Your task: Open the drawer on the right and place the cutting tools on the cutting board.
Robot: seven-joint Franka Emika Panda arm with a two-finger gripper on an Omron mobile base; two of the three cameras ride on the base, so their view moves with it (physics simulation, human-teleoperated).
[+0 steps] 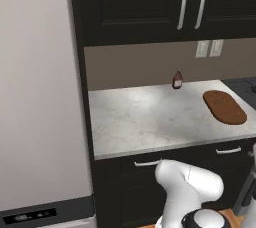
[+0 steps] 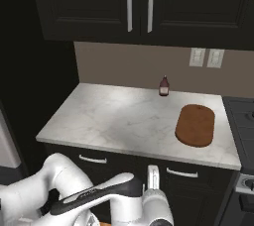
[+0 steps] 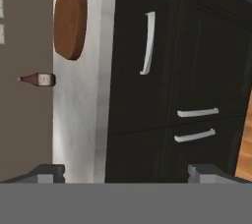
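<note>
Two dark fingertips [image 3: 49, 173] stand wide apart, the jaws holding nothing and touching nothing, facing the black cabinet fronts. The drawer [image 2: 183, 172] on the right sits shut below the surface's [image 2: 119, 116] front edge. The cutting board [image 2: 195, 125] lies flat near the right edge, with a small bottle [image 2: 163, 85] at the back edge.

White marble countertop [image 1: 140, 117] w/ grey veining, set above black cabinet fronts. Cutting board [image 1: 224, 107], reddish-brown oval, lies flat near the counter's right end, close to the front edge. Small dark red bottle [image 1: 177, 79] stands upright at the back by the wall, left of the board and well apart from it.
</note>
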